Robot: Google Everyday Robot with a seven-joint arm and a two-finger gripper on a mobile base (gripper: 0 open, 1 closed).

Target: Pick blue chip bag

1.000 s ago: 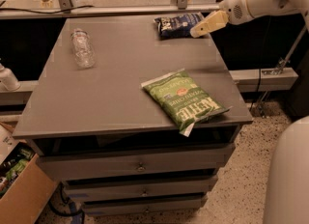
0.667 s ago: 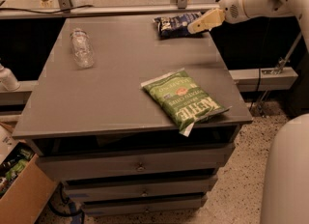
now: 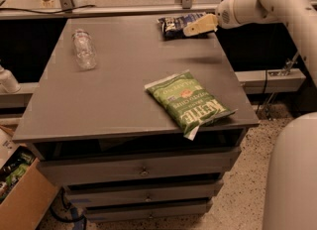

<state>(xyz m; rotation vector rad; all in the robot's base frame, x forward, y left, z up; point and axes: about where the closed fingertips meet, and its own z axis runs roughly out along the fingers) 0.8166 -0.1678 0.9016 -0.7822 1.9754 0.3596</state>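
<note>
The tool has slid further in over the blue chip bag than it was a second ago, its tan tip now lying across the bag's near edge rather than just over its end. The arm behind it reaches in from the same side as before. Whether the tool is apart, together or clamped cannot be told from this view.

The blue chip bag has not shifted: it lies flat at the far edge of the desk, well beyond the green chip bag and almost straight behind it. The green chip bag keeps its place at the desk's near corner, one corner hanging slightly over the front edge. A clear plastic bottle lies on its side, well away from the green chip bag, toward the opposite far corner, also unmoved. Below the green chip bag, the desk's drawers are closed.
</note>
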